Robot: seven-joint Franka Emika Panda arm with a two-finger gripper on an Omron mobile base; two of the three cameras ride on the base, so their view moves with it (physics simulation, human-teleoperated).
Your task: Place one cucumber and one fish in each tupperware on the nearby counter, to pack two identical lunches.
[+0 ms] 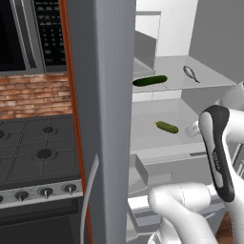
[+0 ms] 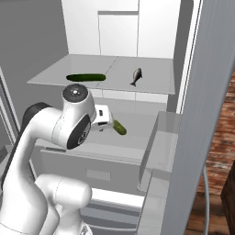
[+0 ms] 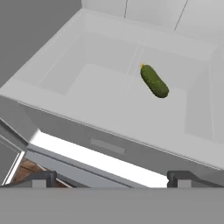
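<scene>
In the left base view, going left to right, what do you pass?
Gas stovetop → open fridge door → long cucumber on the upper shelf → short cucumber on the lower shelf → fish → the arm's dark-banded link.

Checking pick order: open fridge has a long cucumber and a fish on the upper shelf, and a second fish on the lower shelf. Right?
Not quite. The lower shelf holds a short cucumber, not a fish, as the hand view shows. The upper shelf does carry the long cucumber and the fish.
</scene>
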